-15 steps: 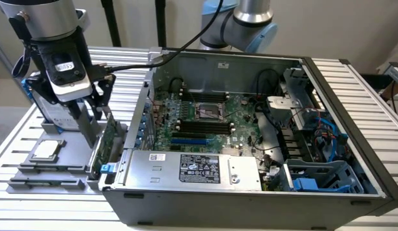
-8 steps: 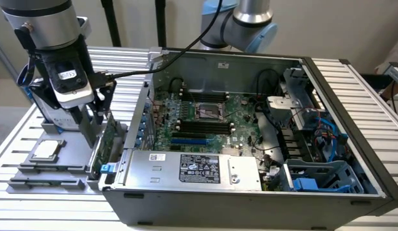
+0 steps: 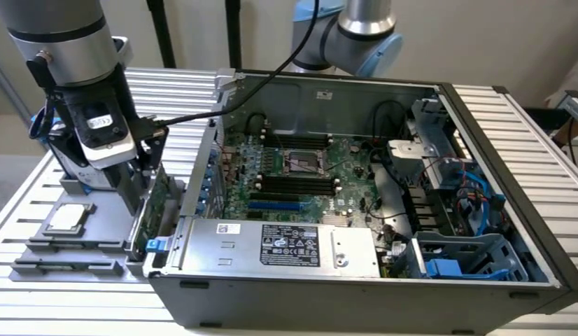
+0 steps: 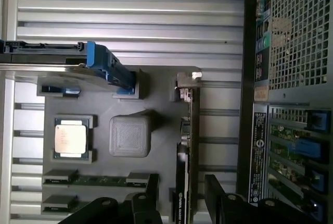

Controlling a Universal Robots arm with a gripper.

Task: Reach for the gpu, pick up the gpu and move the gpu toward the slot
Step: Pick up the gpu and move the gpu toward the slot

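Pincer point(image 4: 182, 181) open, one jaw either side of the thin green circuit-board gpu card with silver metal bracket point(image 4: 193, 112), not closed on it. The card stands on edge in the grey plastic holder tray point(image 4: 161, 104) on the slatted metal counter point(image 4: 130, 26), just beside the open grey computer case point(image 3: 364, 301).

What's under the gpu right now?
The gpu stands edge-on on the dark grey fixture, which lies on the slatted table. Its lower edge and seat are hidden by the card itself; the open claw straddles it.
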